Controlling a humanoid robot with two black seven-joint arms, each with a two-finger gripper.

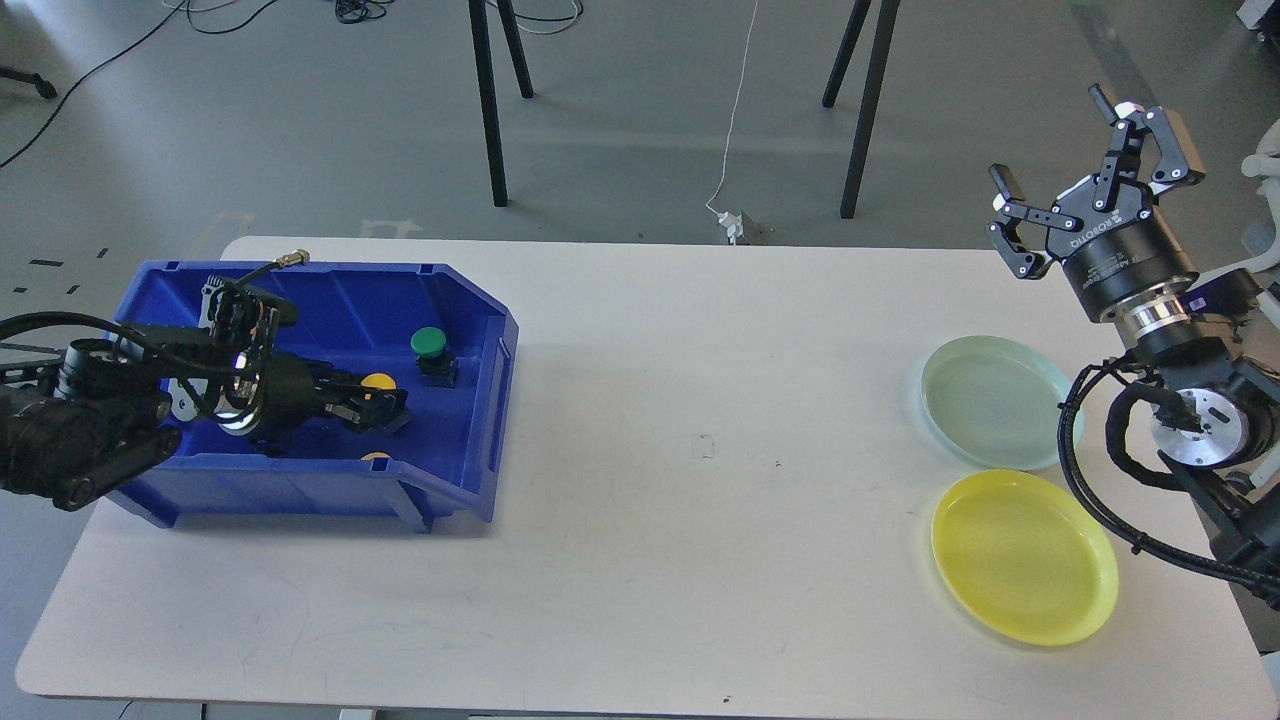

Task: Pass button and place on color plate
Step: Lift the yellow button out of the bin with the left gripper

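Note:
A blue bin (455,470) at the table's left holds a green button (430,342) on a black base and a yellow button (378,381). A second yellow button (376,457) peeks over the bin's front wall. My left gripper (385,407) is down inside the bin, right at the first yellow button. Its dark fingers cannot be told apart. My right gripper (1052,138) is open and empty, raised at the far right. Below it lie a pale green plate (995,400) and a yellow plate (1025,555), both empty.
The white table (700,450) stretches between the bin and the plates. Black stand legs (488,100) and a cable run across the floor behind the table. My right arm's cables (1100,500) hang beside the plates.

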